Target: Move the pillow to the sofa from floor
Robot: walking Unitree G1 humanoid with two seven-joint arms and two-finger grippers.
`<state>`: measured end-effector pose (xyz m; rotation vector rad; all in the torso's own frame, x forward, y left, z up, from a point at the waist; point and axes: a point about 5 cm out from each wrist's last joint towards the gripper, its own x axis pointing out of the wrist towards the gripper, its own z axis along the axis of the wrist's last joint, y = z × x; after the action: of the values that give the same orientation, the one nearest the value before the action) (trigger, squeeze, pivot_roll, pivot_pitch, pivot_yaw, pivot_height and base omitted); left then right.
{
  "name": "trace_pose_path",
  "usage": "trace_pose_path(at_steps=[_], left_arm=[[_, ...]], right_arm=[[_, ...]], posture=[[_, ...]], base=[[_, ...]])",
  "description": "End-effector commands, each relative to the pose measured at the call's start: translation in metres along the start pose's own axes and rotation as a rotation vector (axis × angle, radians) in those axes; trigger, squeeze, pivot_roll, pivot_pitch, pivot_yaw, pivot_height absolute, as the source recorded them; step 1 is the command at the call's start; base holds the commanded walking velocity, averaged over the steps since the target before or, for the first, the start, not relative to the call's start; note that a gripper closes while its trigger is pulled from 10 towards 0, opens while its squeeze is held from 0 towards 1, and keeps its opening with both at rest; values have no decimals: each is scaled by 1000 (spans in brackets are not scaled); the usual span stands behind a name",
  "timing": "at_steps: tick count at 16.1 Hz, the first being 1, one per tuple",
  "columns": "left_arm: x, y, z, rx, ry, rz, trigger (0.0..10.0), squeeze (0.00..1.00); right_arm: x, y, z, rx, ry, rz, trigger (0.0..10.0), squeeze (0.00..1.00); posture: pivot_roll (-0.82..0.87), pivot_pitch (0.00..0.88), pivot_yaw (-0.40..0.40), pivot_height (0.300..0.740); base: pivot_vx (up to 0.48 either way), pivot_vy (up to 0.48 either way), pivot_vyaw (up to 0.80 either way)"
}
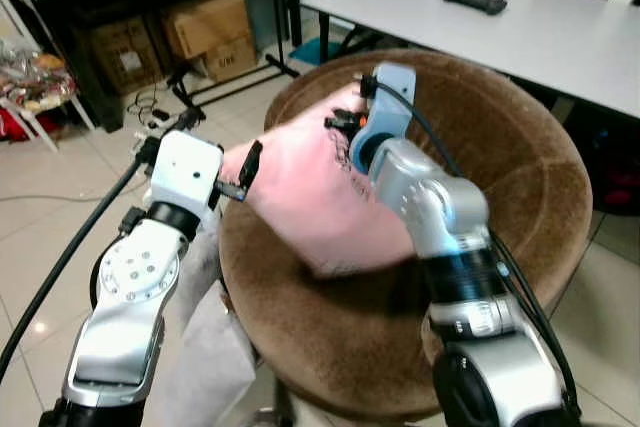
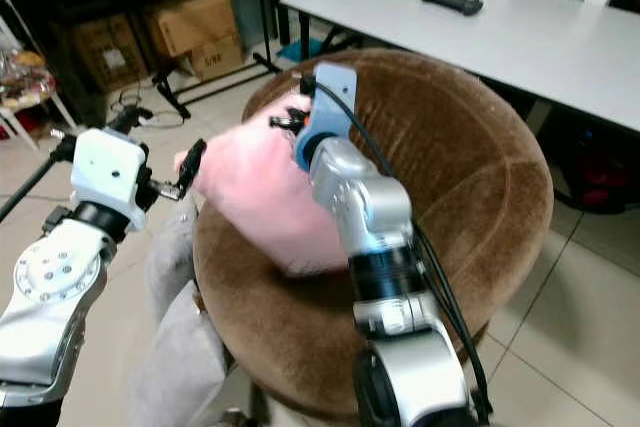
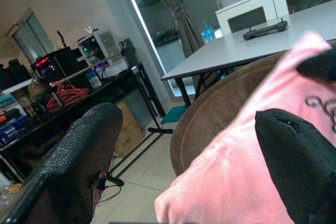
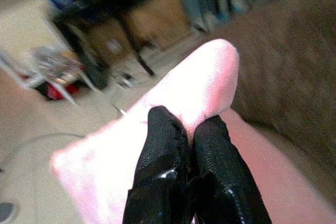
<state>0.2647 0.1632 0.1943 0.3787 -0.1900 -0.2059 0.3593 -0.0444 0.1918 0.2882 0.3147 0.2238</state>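
Pillow [image 1: 310,197] hangs over the brown sofa [image 1: 500,147], right gripper [image 4: 190,145] jaws pinching it, left gripper [image 3: 184,156] jaws apart.

The pink pillow [image 1: 320,197] (soft, faintly patterned) hangs tilted over the round brown sofa [image 1: 500,147], partly past its left edge.

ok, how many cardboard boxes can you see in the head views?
3. One large box under the dark shelving, a smaller box in front of it on the floor, another box further left beneath the shelf. More may be hidden behind the shelving.
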Motion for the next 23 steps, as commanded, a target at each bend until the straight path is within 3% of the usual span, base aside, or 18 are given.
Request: trace_pose_path(at_steps=[1, 3, 4, 8, 9, 10, 12, 14, 16, 18, 23], left_arm=[[-1, 1, -2, 13, 16, -9, 10000, 0], [-2, 1, -2, 16, 18, -10, 10000, 0], [-4, 3, -3, 22, 24, -10, 10000, 0], [-6, 3, -4, 26, 30, -17, 10000, 0], [-6, 2, -4, 24, 33, -36, 10000, 0], [-7, -2, -7, 16, 49, -92, 10000, 0], [-11, -6, -12, 8, 80, -165, 10000, 0], [-21, -16, -22, -52, 148, -380, 10000, 0], [-26, -17, -23, -61, 166, -450, 10000, 0], [-27, -13, -21, -61, 164, -497, 10000, 0], [-34, -16, -16, -135, 160, -619, 10000, 0]], right_arm=[[2, 35, 14, 55, -55, 65, 10000, 0], [15, 18, 12, 99, -28, -64, 10000, 0], [24, -11, 5, 160, 45, -259, 10000, 0], [27, -55, 0, 269, 68, -504, 10000, 0], [25, -74, 2, 318, 50, -590, 10000, 0], [22, -94, 4, 358, 29, -676, 10000, 0], [17, -112, 4, 391, 20, -748, 10000, 0], [2, -159, 1, 424, -23, -895, 10000, 0], [-5, -175, 0, 441, -40, -958, 10000, 0], [-20, -202, 7, 477, -107, -1062, 10000, 0], [-28, -215, 12, 480, -150, -1103, 10000, 0]], posture=[[96, 0, 41, 740], [102, 0, 36, 740], [101, 0, 36, 740], [104, 0, 36, 740], [105, 0, 35, 740], [105, 0, 36, 740], [105, 0, 36, 740], [105, 0, 36, 740], [109, 0, 42, 740], [115, 0, 46, 740], [112, 0, 54, 740]], base=[[0, 0, 0], [0, 0, 0], [0, 0, 0], [0, 0, 0], [0, 0, 0], [0, 0, 0], [0, 0, 0], [0, 0, 0], [0, 0, 0], [0, 0, 0], [0, 0, 0]])
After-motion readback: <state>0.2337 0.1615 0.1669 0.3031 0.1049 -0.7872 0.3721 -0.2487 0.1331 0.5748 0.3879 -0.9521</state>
